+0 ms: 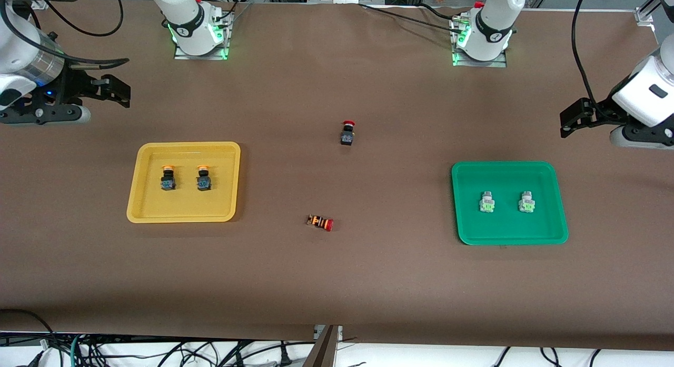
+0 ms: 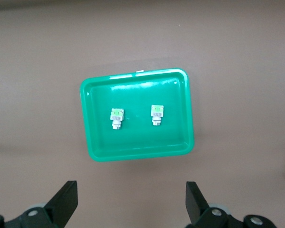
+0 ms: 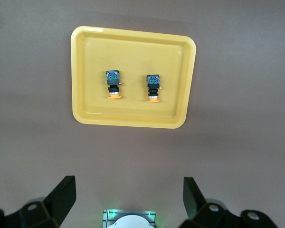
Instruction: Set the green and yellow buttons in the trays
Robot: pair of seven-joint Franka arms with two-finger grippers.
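Observation:
The yellow tray (image 1: 221, 201) holds the two yellow-capped black buttons (image 1: 168, 178) (image 1: 204, 178), side by side. The green tray (image 1: 505, 227) holds the two grey-and-green buttons (image 1: 487, 202) (image 1: 526, 202), side by side. My right gripper (image 1: 120, 91) hangs open and empty over bare table at the right arm's end. My left gripper (image 1: 567, 119) hangs open and empty over bare table at the left arm's end. The left wrist view shows its gripper (image 2: 131, 202) above the green tray (image 2: 137, 142) and its buttons (image 2: 117, 118). The right wrist view shows its gripper (image 3: 129, 197) above the yellow tray (image 3: 133, 114) and its buttons (image 3: 113, 84).
A black switch with a red cap (image 1: 347, 132) stands mid-table between the trays. An orange-striped switch with a red cap (image 1: 320, 222) lies nearer to the front camera. The arm bases (image 1: 197, 27) (image 1: 484, 35) stand along the table's edge.

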